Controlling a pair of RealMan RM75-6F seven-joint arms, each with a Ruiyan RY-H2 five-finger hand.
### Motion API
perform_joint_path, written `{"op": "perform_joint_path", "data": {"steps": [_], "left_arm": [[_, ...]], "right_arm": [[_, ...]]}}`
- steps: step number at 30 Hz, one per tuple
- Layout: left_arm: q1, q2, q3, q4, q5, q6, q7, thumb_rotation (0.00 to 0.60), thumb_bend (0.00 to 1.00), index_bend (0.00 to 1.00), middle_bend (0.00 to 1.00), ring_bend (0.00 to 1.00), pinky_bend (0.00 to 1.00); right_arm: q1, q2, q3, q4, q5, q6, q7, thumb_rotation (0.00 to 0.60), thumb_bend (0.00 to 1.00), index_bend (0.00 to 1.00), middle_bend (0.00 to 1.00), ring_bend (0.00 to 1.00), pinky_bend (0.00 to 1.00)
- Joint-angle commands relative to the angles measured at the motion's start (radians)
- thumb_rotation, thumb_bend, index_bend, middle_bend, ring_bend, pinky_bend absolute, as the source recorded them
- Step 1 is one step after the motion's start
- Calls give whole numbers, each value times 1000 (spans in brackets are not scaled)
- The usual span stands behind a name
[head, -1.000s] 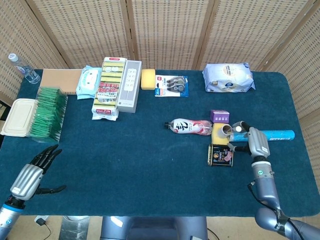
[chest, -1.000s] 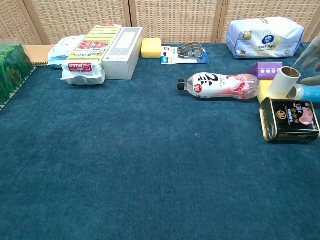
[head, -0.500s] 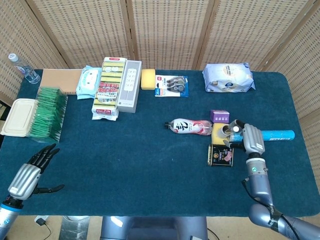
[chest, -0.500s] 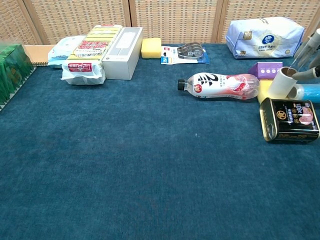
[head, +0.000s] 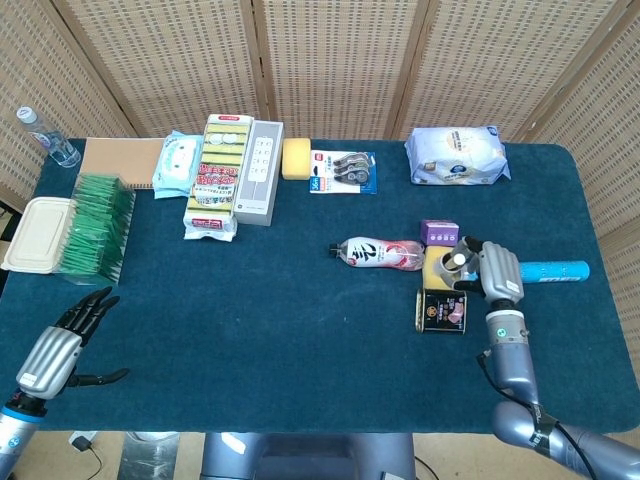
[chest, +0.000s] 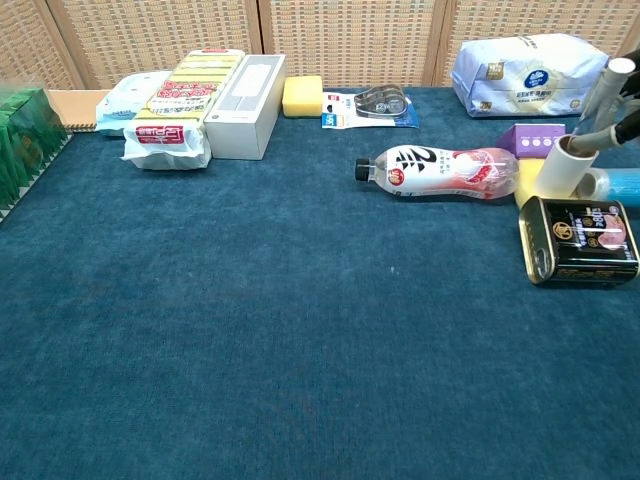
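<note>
Gripping: right robot hand (head: 492, 272) clamped on clear white-capped tube (head: 455, 266), beside tin (head: 441, 310).
Left robot hand (head: 62, 345): fingers apart, holds nothing, above worktop (head: 280, 320).

Right hand (head: 492, 272) fingers on clear white-capped tube (head: 457, 266), black tin (head: 442, 310) just beside, left hand (head: 62, 345) spread apart
</note>
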Motion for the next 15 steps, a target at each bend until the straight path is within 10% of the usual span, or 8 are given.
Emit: {"op": "perform_joint_path", "data": {"steps": [1, 15], "left_arm": [[1, 0, -1, 0, -2, 0, 0, 444, 0, 9, 2, 30, 146], [2, -1, -4, 9, -6, -3, -10, 441, 0, 9, 2, 30, 146]], "right_arm": [[14, -4, 0, -5, 3, 2, -20, 600, 250, 524, 635, 686, 626], [41, -25, -1, 3, 2, 31, -61, 600, 283, 565, 693, 757, 711]]}}
